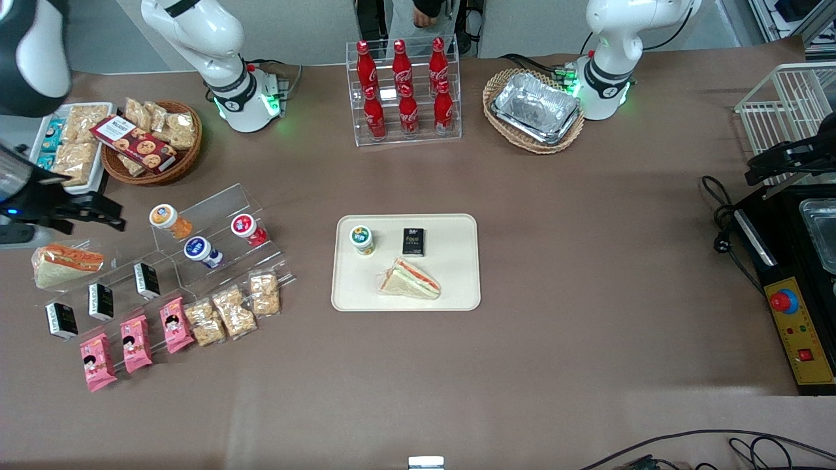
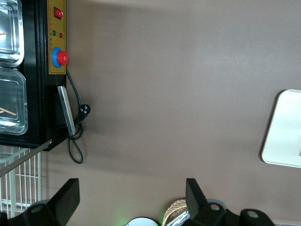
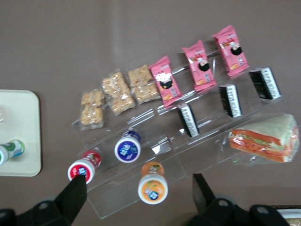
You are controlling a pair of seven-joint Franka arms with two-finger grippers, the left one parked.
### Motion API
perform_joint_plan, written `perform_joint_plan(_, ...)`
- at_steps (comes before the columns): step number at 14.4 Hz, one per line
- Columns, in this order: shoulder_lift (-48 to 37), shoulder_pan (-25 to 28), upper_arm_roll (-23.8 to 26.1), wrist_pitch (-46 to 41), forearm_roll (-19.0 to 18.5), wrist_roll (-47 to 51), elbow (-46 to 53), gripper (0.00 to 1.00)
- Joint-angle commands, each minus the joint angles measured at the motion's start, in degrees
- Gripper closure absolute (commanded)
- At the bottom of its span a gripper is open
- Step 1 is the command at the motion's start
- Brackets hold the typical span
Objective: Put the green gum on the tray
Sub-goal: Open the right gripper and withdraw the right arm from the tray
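Note:
The green gum [image 1: 361,240] stands upright on the cream tray [image 1: 405,297], near the tray corner closest to the working arm's end. It also shows in the right wrist view as the green gum [image 3: 10,150] on the tray [image 3: 21,117]. My gripper [image 1: 104,214] hangs well away from the tray, above the clear display stand [image 1: 215,215] at the working arm's end of the table. In the wrist view the gripper [image 3: 138,188] is open, with nothing between its fingers [image 3: 75,190]. The orange-lidded bottle [image 3: 153,187] lies far below the gap.
On the tray lie a wrapped sandwich [image 1: 410,279] and a black box [image 1: 413,241]. The stand holds an orange-lidded [image 1: 168,219], a blue-lidded [image 1: 201,251] and a red-lidded bottle [image 1: 247,228], black boxes, pink packets [image 1: 134,343] and snack bags. A cola rack [image 1: 403,91] and a basket of foil trays [image 1: 534,108] stand farther from the camera.

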Motion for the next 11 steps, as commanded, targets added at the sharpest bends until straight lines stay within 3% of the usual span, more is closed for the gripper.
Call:
perform_joint_plan(1,0.3,-1.4,0.5,-1.6,1.7,-1.0,1.4,0.0)
perform_joint_plan(4,0.3,1.0,-1.4,-1.6,1.7,-0.7,1.4,0.0)
perform_joint_plan(7,0.3,13.5,-14.0,-1.6,1.6,-0.3,1.4,0.0)
perform_joint_plan(11,0.1,25.3,-25.3,-1.5,1.0,-0.2,1.4,0.0)
